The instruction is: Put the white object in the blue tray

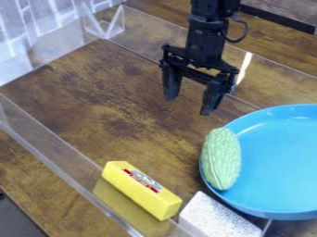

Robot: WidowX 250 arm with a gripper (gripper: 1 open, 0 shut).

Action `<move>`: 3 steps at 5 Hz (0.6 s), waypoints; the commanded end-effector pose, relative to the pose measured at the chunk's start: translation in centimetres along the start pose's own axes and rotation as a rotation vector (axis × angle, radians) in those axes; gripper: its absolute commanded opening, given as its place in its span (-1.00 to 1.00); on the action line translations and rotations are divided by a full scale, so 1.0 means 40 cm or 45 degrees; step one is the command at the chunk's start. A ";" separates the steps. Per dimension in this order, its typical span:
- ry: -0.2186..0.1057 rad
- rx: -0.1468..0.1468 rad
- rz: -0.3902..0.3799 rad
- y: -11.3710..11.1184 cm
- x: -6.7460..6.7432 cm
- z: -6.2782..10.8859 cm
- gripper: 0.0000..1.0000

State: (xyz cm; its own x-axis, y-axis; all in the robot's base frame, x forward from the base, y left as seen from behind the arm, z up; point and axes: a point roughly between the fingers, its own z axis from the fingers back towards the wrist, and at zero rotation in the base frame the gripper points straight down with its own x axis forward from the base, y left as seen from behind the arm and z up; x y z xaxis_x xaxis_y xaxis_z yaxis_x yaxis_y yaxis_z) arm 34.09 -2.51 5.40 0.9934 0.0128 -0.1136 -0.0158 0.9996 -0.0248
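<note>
One hand hung over the brown wood surface, its two fingers spread apart with nothing between them. There was one block, white and speckled, at the bottom edge of the view; no writing could be read on it. It lay outside the one tray, a round blue one with a raised rim, just beside the tray's lower left side. One yellow bar sat to the left of the block, near it, and carried one label in red and white; its print was too small to read. One pale green ribbed oval lay at the left rim of the tray, above the block in the view. Whether the oval rested on the rim or only leaned on it could not be told. Clear see-through walls ran along the surface's edges.
</note>
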 end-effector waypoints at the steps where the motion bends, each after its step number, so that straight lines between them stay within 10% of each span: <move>1: -0.058 -0.015 0.047 -0.017 0.008 0.009 1.00; 3: -0.082 -0.024 0.073 -0.020 0.054 0.006 1.00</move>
State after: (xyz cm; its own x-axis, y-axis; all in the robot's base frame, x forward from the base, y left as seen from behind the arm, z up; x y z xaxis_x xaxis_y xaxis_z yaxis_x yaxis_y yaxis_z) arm 35.31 -2.81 3.53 0.9902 0.0832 -0.1119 -0.0868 0.9958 -0.0279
